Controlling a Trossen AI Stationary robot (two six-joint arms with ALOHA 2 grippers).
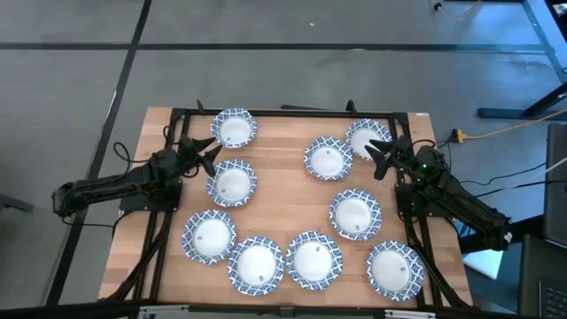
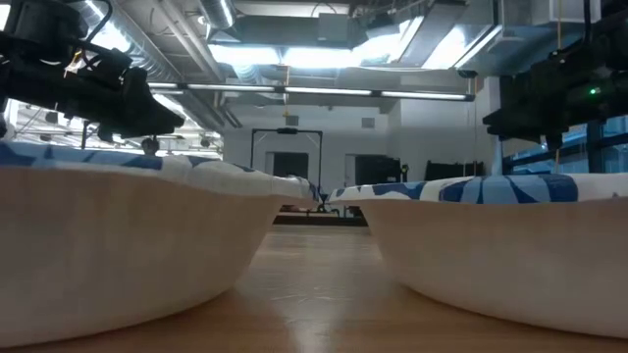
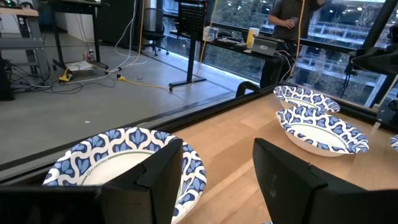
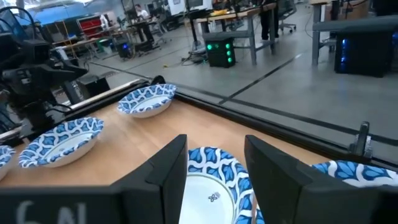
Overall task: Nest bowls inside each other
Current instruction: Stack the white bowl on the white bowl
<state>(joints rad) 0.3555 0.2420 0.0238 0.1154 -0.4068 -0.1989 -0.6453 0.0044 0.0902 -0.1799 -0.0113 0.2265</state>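
Observation:
Several small round bowls, white inside with blue-and-white patterned rims, stand singly on the wooden table (image 1: 283,199), each on its base. My left gripper (image 1: 211,151) is open and empty, above the table between the far-left bowl (image 1: 234,128) and the bowl just nearer (image 1: 232,183). In the left wrist view the far-left bowl (image 3: 124,162) lies beside one finger. My right gripper (image 1: 379,155) is open and empty, above the near-right rim of the far-right bowl (image 1: 368,139). The next bowl (image 4: 214,180) to the left shows between the fingers in the right wrist view.
More bowls stand along the near side (image 1: 209,237), (image 1: 257,266), (image 1: 313,260), (image 1: 394,270) and at mid right (image 1: 355,213). A black frame (image 1: 292,112) runs along the table's far edge. Bare wood lies at the table's middle. A person stands in the room beyond (image 3: 289,18).

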